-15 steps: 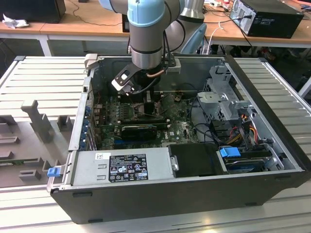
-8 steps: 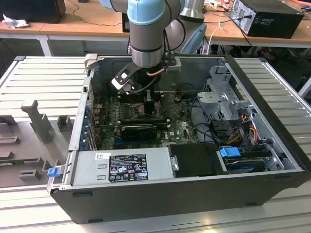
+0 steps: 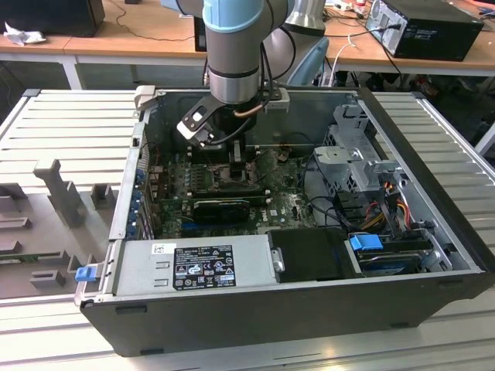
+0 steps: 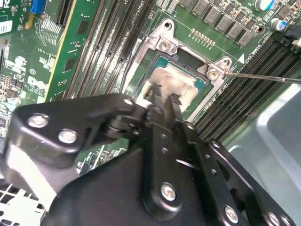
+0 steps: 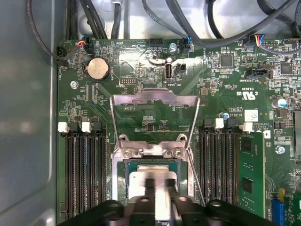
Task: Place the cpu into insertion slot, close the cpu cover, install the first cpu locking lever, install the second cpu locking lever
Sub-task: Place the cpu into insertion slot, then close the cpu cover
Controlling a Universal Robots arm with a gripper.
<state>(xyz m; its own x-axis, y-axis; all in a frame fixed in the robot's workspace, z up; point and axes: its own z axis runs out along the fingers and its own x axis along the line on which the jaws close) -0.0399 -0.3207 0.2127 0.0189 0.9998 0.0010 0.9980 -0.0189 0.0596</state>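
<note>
In the exterior view your gripper reaches down into the open computer case, low over the motherboard. In the second wrist view its fingers stand slightly apart, gripping nothing, directly above the cpu, which lies flat in the insertion slot. In the first wrist view the cpu cover is swung open, lying beyond the cpu from the fingers.
</note>
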